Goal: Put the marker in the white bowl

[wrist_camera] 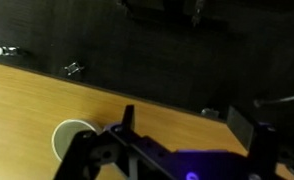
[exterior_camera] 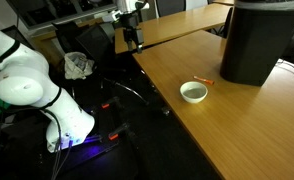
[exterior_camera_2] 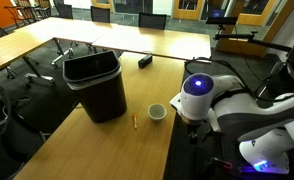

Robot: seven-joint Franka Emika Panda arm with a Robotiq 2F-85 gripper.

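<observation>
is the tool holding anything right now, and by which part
Nothing: the tool is open and empty; the thin orange-red marker lies on the wooden table.

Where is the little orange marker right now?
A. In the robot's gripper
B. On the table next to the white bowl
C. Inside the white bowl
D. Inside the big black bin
B: the marker lies on the wooden table beside the white bowl, not in it.

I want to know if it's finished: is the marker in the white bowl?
No, the marker lies on the table beside the white bowl, not in it.
</observation>
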